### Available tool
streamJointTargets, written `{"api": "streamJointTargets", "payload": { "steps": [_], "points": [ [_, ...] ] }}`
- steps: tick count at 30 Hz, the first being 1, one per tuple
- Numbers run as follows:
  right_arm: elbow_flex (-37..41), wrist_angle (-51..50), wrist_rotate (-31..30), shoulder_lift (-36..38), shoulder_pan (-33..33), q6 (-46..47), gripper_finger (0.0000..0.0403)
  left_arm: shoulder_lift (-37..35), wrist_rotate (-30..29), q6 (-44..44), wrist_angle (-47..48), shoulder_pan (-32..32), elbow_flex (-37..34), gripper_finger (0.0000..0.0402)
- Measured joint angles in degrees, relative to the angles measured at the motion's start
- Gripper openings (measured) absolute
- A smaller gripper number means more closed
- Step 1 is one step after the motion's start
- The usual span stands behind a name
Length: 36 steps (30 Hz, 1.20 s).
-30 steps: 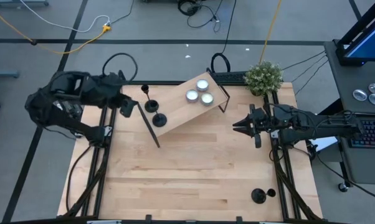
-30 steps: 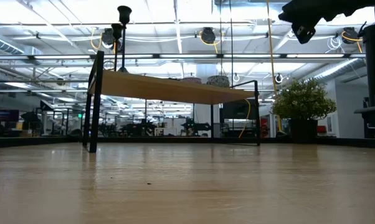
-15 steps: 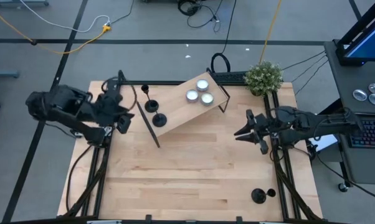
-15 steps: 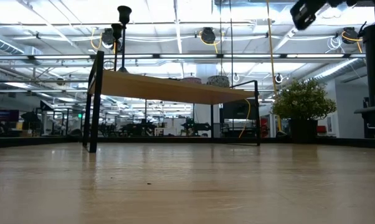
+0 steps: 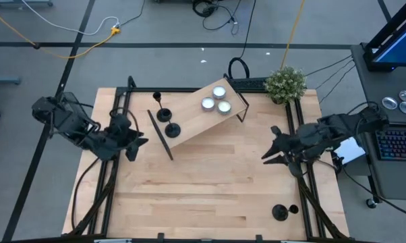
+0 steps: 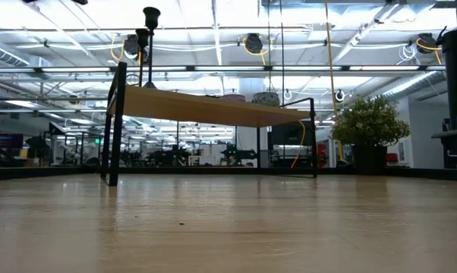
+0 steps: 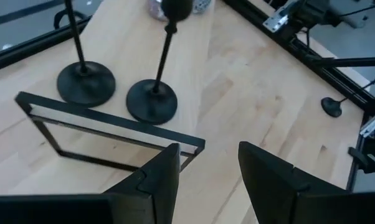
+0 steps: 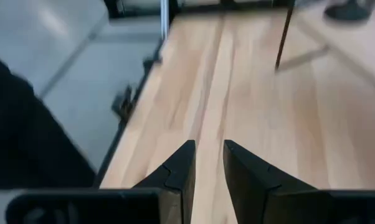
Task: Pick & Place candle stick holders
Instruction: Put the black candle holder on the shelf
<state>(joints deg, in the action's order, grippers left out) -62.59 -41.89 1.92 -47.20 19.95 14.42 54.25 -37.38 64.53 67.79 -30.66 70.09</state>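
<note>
- While two matte black candle stick holders stand on the raised light-wood shelf (image 5: 196, 115) at its left end, one (image 5: 172, 130) just beside the other (image 5: 164, 115), each has a round flat disc base, a thin straight stem and a small cup top.
- A third matte black candle stick holder (image 5: 280, 212) sits alone on the pale, straight-grained wooden surface (image 5: 210, 196) near its front right corner, well apart from the shelf.
- That shelf is a smooth plank on thin black metal frame legs, set at an angle across the back of the surface.
- Three small round silvery-white tealight candles (image 5: 215, 101) cluster on the shelf's right half.
- One bushy green potted plant (image 5: 285, 83) stands at the back right corner.
- Left end effector (image 5: 137, 144) hovers at the left edge, near the shelf's left leg; its dark blocky fingers (image 7: 156, 177) are parted with nothing between them.
- Right end effector (image 5: 269, 152) hovers over the right side; its dark fingers (image 8: 175, 177) stand narrowly apart, empty.
</note>
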Motion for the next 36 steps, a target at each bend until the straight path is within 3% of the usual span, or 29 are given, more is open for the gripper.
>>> {"api": "streamJointTargets", "payload": {
  "steps": [8, 18, 26, 36],
  "points": [
    [-13.56, -18.38, -0.29, -11.39, 10.15, 12.64, 0.0073, -3.58, -5.28, -4.44, -8.91, -5.97, -7.63, 0.0170],
    [-17.17, -24.75, 4.53, -17.01, 20.74, 33.89, 0.0073, -8.92, -9.53, -7.87, -15.60, -10.66, -15.39, 0.0170],
    [-17.17, -30.49, 5.88, -17.03, 22.18, 46.92, 0.0073, -16.75, -9.22, -10.63, -19.17, -11.47, -22.33, 0.0170],
    [-17.17, -31.33, 5.57, -17.01, 22.17, 51.08, 0.0073, -28.39, -6.19, -20.56, -21.40, -9.86, -25.54, 0.0170]
  ]
}}
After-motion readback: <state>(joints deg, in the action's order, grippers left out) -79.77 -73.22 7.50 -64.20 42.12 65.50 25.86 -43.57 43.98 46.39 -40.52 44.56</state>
